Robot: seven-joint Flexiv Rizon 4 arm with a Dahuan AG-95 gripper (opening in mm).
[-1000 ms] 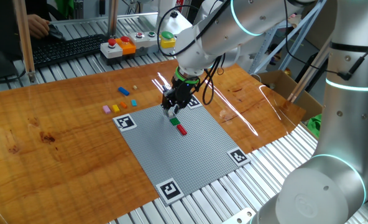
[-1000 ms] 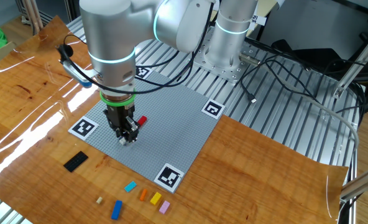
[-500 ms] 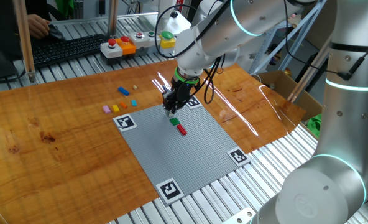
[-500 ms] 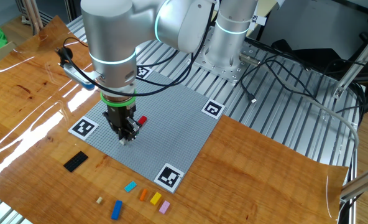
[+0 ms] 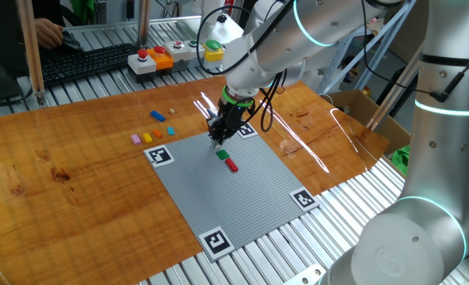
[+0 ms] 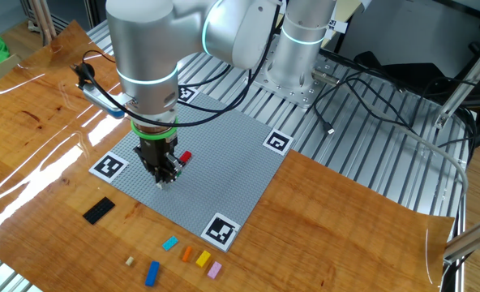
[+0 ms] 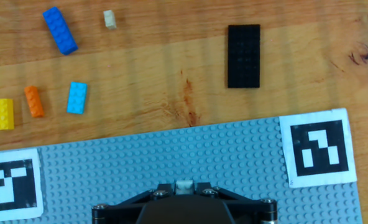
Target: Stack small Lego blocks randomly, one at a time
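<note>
Pincer clamped on 1 small whitish Lego block, pale and squarish, above studded grey baseplate

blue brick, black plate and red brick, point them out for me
blue brick (image 7: 60, 30), hand view, middle of its studded top
black plate (image 7: 243, 55), hand view, centre of its top
red brick (image 5: 232, 165), one fixed view, its top face

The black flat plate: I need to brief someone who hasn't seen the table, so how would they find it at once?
Start at the grey studded baseplate with black-and-white markers at its corners. On the bare wood just off the corner marker nearest the pincer lies the black plate. It lies apart from the row of coloured bricks, and is the only black piece, longer and flatter than they are.
</note>
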